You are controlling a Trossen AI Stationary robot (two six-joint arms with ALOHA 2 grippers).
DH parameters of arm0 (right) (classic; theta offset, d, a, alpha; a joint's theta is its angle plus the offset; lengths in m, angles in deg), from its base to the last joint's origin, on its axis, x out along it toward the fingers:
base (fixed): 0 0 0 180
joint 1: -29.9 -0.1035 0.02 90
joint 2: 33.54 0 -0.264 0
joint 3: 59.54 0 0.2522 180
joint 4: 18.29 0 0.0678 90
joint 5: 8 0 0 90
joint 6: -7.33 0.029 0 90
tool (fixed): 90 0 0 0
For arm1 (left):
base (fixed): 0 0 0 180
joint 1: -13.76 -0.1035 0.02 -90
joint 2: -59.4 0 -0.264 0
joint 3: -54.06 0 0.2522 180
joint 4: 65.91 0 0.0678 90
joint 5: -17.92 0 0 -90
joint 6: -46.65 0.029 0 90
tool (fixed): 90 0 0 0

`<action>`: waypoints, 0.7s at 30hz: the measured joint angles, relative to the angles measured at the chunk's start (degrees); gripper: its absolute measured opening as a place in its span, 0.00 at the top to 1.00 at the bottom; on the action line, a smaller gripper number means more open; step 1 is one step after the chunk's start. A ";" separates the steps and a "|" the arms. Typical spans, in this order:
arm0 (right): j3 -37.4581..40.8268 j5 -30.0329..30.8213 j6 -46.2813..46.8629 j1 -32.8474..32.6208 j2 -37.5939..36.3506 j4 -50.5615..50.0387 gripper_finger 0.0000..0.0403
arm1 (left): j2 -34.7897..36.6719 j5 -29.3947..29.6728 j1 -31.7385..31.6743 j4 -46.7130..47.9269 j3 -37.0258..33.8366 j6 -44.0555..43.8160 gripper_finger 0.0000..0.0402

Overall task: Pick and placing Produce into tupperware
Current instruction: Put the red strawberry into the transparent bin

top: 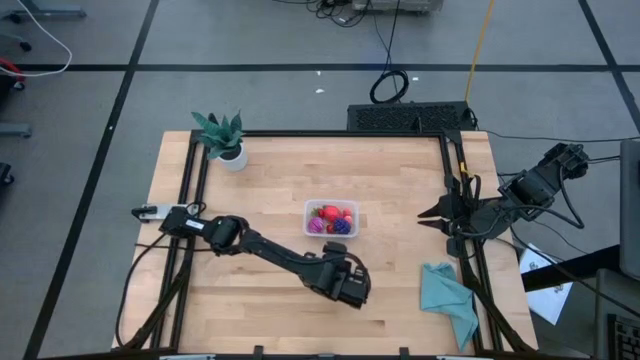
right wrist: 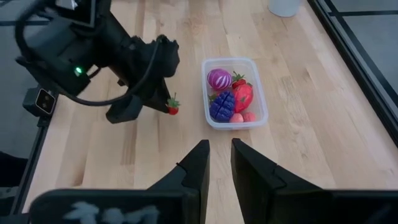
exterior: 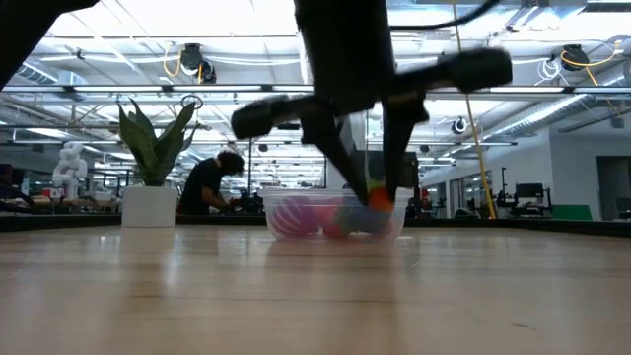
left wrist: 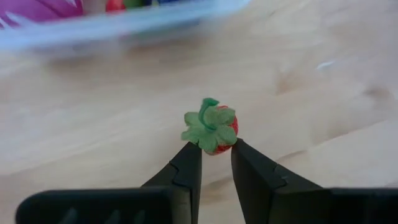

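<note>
High view: left gripper (top: 352, 287) pinches a strawberry (left wrist: 214, 129) above the wooden table (top: 260, 180) near the tupperware (top: 331, 219).

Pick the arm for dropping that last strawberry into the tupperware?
Left. The left gripper already pinches the strawberry, just short of the tupperware. The right gripper waits at the table's right edge, holding nothing.
</note>
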 joint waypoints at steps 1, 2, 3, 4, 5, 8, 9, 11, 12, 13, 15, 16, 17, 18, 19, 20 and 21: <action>-0.01 0.00 0.00 0.00 0.01 0.00 0.86 | 0.01 0.42 0.15 0.69 0.84 -0.03 0.81; 0.01 0.00 0.00 0.00 0.00 -0.02 0.86 | 0.01 1.00 0.30 1.60 1.77 -0.07 0.81; -0.01 0.00 0.00 0.01 0.00 -0.01 0.86 | -0.01 1.49 0.50 2.81 2.82 -0.09 0.81; 0.01 0.00 0.00 0.00 0.00 -0.01 0.86 | -0.07 1.69 0.72 4.02 4.03 -0.10 0.81; 0.01 0.00 0.00 0.00 0.00 -0.01 0.86 | -0.07 1.87 0.92 4.69 5.05 -0.09 0.81; 0.00 0.00 0.00 0.01 0.01 -0.01 0.86 | -0.05 2.66 1.40 8.23 7.80 -0.10 0.81; -0.01 0.00 0.00 0.01 0.00 -0.02 0.86 | 0.28 3.21 1.50 8.79 7.71 -0.11 0.81; 0.01 0.00 0.00 0.00 0.02 -0.02 0.86 | 1.03 4.01 1.33 10.14 7.32 -0.08 0.81; 0.01 0.00 0.00 0.01 0.02 -0.01 0.86 | 1.25 4.27 1.03 11.27 7.44 -0.08 0.81; 0.01 0.00 0.00 0.01 0.02 -0.01 0.86 | 1.59 4.31 0.68 12.56 7.65 -0.05 0.81; 0.01 0.00 0.00 0.02 0.00 -0.03 0.86 | 1.93 4.27 -0.37 14.31 7.78 0.64 0.81; 0.01 0.00 0.00 0.00 0.00 -0.01 0.86 | 2.09 4.23 -0.89 14.62 7.78 1.38 0.81; 0.01 0.00 0.00 0.00 0.02 -0.03 0.86 | 2.28 4.14 -1.47 15.14 7.78 2.11 0.81; 0.03 0.00 0.00 0.02 0.02 -0.03 0.86 | 2.35 3.90 -2.02 15.59 7.78 2.97 0.81; 0.03 0.00 0.00 0.00 0.00 -0.04 0.86 | 2.45 3.64 -2.67 15.85 7.78 4.04 0.81; 0.03 0.00 -0.01 0.01 0.00 -0.03 0.86 | 2.53 3.42 -3.27 16.10 7.78 4.77 0.81; 0.03 0.00 0.00 0.01 0.02 -0.04 0.86 | 2.53 3.16 -3.86 16.83 7.80 5.23 0.81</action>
